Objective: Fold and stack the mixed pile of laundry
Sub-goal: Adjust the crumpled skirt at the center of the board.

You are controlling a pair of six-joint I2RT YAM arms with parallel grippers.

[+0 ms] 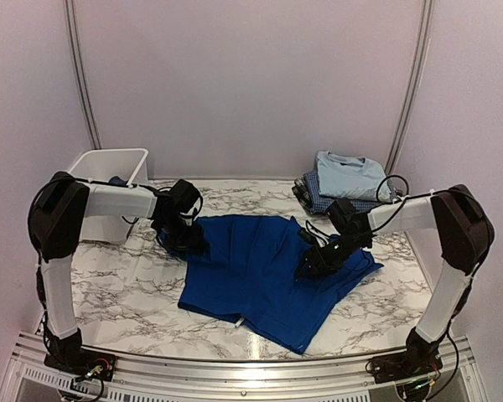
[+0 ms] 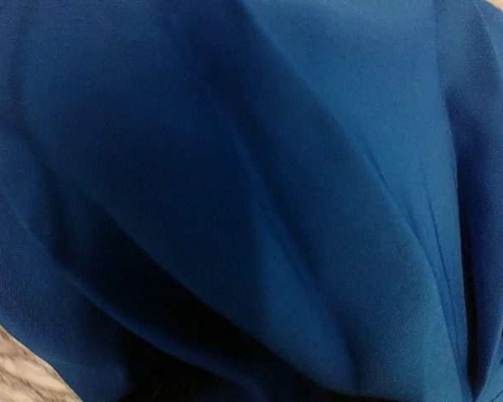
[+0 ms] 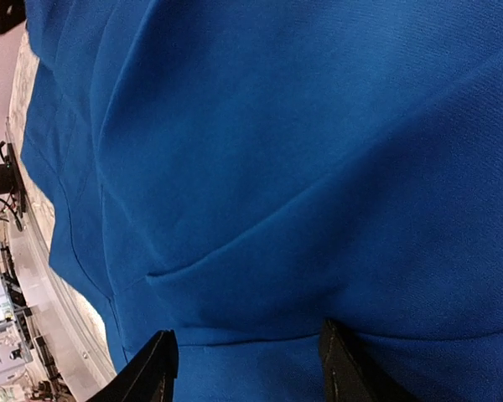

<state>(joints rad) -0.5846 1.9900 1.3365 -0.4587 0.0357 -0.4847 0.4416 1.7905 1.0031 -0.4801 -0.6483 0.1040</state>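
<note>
Across its wrist view, royal blue garment (image 2: 251, 201) hides the left claw (image 1: 187, 241).

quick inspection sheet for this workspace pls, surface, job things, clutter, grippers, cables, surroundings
surface: marble-pattern table, flat, no spills seen
job's things: royal blue garment spread out mid-table, creased; light blue T-shirt folded on top of a checked shirt at far right
clutter: white bin at far left
grippers: left gripper down at the garment's left edge, open or shut not visible; right gripper on its right side, fingers apart
cables: black cables looped along the arms
surroundings: plain pale walls, metal rail at near edge
</note>
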